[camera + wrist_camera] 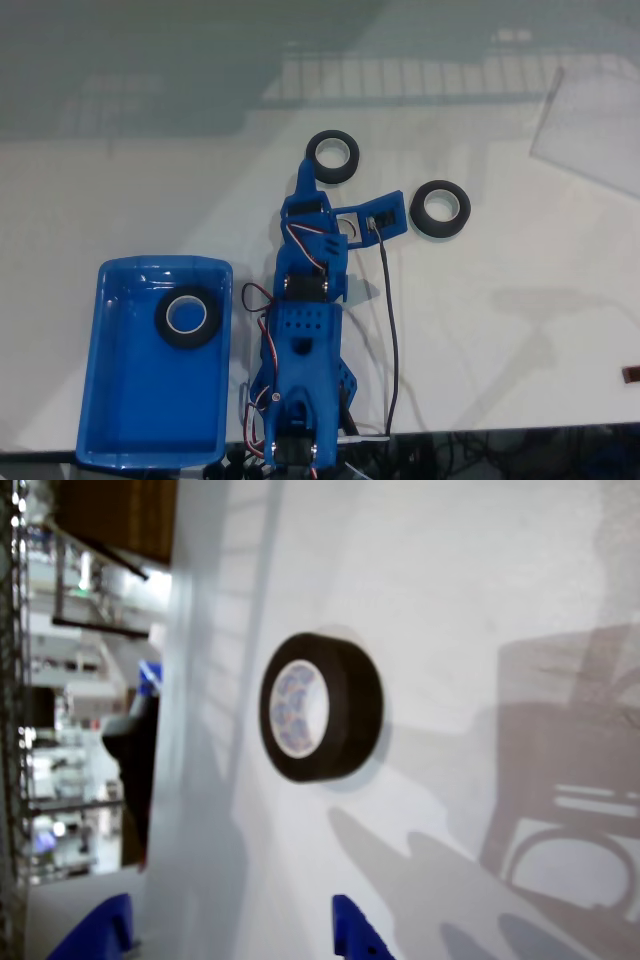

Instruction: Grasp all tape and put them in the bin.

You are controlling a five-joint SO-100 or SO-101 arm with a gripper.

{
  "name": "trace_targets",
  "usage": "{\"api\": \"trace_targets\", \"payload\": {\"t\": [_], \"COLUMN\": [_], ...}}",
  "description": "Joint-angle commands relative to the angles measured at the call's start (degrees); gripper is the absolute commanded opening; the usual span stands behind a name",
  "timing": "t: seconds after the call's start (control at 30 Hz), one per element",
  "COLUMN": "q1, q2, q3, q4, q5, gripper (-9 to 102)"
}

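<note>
**Open jaws closing in on the second roll**

The gripper (pixel 228 930) is spread wide and empty, a tape roll (pixel 332 157) at its 12 o'clock. Another roll (pixel 441 208) waits at 3 o'clock; one lies in the bin (pixel 118 415). A fingertip may nudge the roll away.

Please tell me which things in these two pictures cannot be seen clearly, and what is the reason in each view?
- Print inside the core of the tape roll in the wrist view: blurred, unreadable.
- Gripper in the wrist view: the bottom edge cuts it; two blue tips show, apart.
- Near edge of the tape roll in the fixed view: a gripper finger overlaps it; contact cannot be judged.
- Small dark object at the fixed view's right edge: cut off, too small to identify.
</note>
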Motion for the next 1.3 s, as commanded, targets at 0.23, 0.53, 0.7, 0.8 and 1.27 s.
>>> {"api": "trace_targets", "payload": {"t": [0.23,0.53,0.7,0.8,1.27], "q1": [3.60,4.04,3.60,3.96,3.87], "q2": [-14.94,-48.69,-65.39,-73.74,-101.25], "q3": [-11.78,-37.79,-50.98,-57.57,-77.08], "q4": [-0.35,7.03,11.25,12.39,16.70], "q5": [6.06,8.09,8.53,8.09,5.80], "gripper": [28,28,28,28,25]}}
